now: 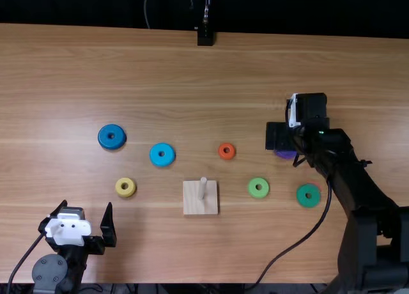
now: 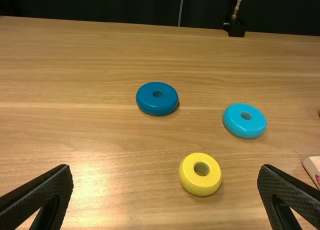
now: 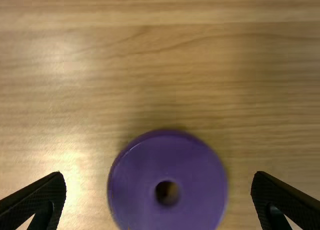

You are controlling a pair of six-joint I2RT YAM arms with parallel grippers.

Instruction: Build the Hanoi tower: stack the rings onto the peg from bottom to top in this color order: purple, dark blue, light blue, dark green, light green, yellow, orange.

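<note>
My right gripper [image 1: 281,135] is over the purple ring [image 1: 285,154], partly covering it. In the right wrist view that gripper [image 3: 159,190] stands open, its fingers on either side of the purple ring [image 3: 145,190], apart from it. My left gripper [image 1: 87,216] is open at the near left; in its wrist view the gripper [image 2: 165,182] holds nothing. The bare peg [image 1: 202,188] rises from a square wooden base [image 1: 194,204]. Rings lie flat: dark blue [image 1: 106,137], light blue [image 1: 155,155], yellow [image 1: 119,187], orange [image 1: 221,151], light green [image 1: 252,188], dark green [image 1: 302,196].
A black stand [image 1: 205,37] is at the table's far edge. The right arm [image 1: 367,192] and its cable [image 1: 300,241] extend over the near right of the table [image 1: 160,243], close beside the dark green ring.
</note>
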